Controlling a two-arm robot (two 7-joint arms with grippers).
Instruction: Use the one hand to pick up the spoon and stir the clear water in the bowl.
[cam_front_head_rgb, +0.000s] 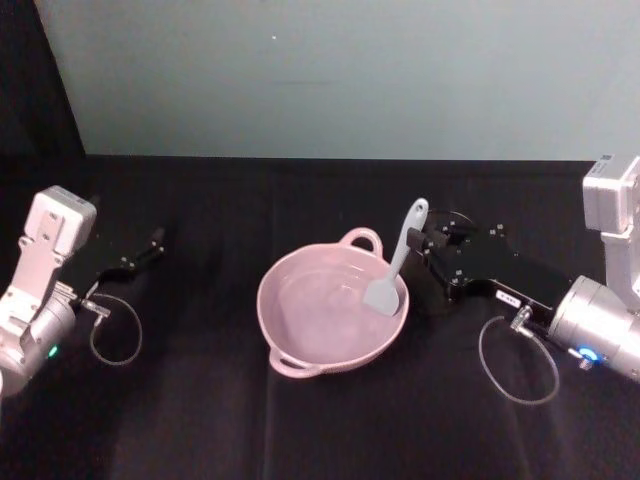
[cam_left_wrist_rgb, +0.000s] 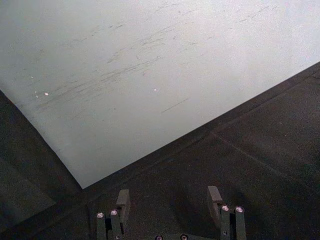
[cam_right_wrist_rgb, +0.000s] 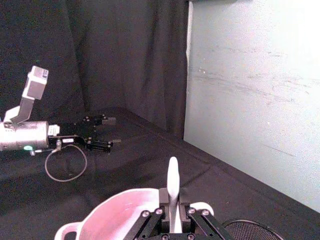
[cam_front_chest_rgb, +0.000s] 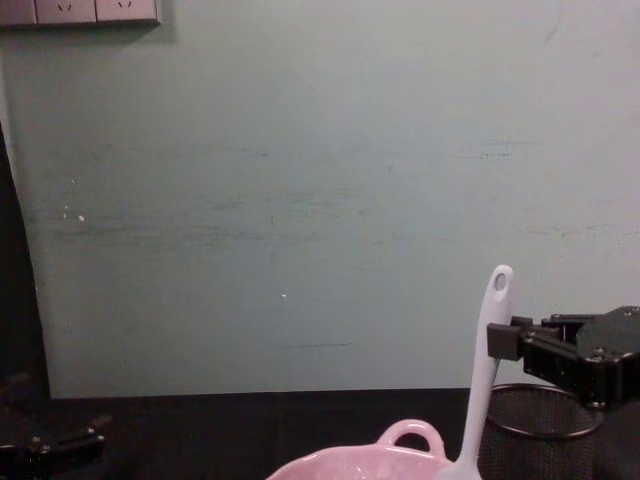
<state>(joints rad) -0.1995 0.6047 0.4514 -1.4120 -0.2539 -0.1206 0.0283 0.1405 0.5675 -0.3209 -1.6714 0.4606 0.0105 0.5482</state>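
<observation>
The pale pink bowl (cam_front_head_rgb: 300, 340) with clear water sits mid-table, a loop handle at its far rim. The white spoon (cam_front_head_rgb: 392, 275) stands tilted in it, head (cam_front_head_rgb: 382, 297) in the water near the right wall, handle tip pointing up. My right gripper (cam_front_head_rgb: 410, 252) reaches in from the right and is shut on the spoon's handle. In the right wrist view the handle (cam_right_wrist_rgb: 173, 182) rises between the black fingers above the bowl (cam_right_wrist_rgb: 112, 215). From the chest view the spoon (cam_front_chest_rgb: 484, 365) leans beside the right gripper (cam_front_chest_rgb: 505, 340). My left gripper (cam_front_head_rgb: 150, 245) rests open at the far left, away from the bowl.
A black wire-mesh cup (cam_front_chest_rgb: 540, 425) stands behind the right gripper, close to the bowl's right side. Black cloth covers the table; a pale green wall (cam_front_head_rgb: 340, 70) runs along the back edge. Loose cable loops hang by each wrist.
</observation>
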